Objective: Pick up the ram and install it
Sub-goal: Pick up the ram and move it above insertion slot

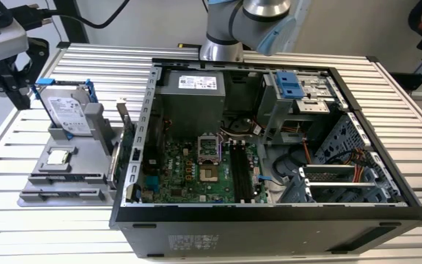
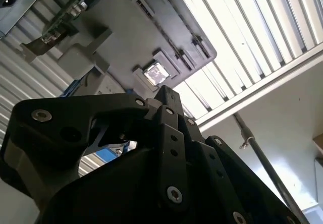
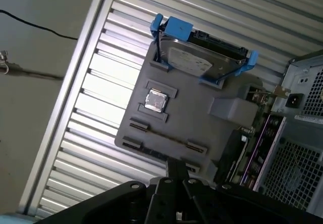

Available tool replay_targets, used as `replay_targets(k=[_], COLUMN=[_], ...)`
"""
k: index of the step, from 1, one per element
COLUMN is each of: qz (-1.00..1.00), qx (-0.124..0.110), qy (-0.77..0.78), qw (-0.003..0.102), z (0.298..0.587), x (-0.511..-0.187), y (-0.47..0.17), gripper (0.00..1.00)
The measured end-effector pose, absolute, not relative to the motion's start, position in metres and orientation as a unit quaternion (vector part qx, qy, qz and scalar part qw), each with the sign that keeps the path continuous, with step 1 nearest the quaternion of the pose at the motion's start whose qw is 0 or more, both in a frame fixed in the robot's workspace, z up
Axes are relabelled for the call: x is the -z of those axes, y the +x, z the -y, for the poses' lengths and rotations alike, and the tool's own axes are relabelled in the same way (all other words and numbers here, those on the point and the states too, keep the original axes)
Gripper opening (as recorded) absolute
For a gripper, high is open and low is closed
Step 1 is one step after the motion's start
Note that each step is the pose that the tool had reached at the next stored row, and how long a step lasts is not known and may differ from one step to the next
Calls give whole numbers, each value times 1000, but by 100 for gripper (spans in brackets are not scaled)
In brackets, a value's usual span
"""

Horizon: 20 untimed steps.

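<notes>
The ram [image 3: 162, 137] is a thin dark stick standing on edge in a slot of the grey holder [image 3: 192, 113], near the holder's end by my gripper in the first wrist view. My black gripper [image 3: 176, 167] hovers above that end, fingertips together and nothing between them. In the exterior view the gripper [image 1: 19, 99] hangs over the table's edge at that view's left, beside the holder [image 1: 39, 190]. The second wrist view shows the gripper [image 2: 166, 94] against the holder [image 2: 126, 32]. The black memory slots [image 1: 240, 171] lie on the green motherboard in the open computer case [image 1: 270, 212].
The holder also carries a silver hard drive in a blue frame [image 3: 202, 62], a square processor [image 3: 155, 101] and an upright green expansion card [image 1: 125, 146]. The case stands close on the exterior view's right of the holder. Everything rests on a slatted metal table [image 1: 20, 231].
</notes>
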<state>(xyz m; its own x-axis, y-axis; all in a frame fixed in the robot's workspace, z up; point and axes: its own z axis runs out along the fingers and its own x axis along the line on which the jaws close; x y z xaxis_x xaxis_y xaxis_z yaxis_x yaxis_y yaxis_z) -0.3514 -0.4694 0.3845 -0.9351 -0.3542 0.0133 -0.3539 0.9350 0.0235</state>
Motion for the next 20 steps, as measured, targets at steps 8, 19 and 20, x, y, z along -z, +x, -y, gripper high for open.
replay_targets(k=[8, 19, 20], qz=[976, 963, 961], qx=[6, 1, 0], qy=[216, 270, 276], qw=[10, 11, 11], z=[469, 468, 468], x=[-385, -385, -385], y=[-351, -351, -351], gripper=[0, 0, 0])
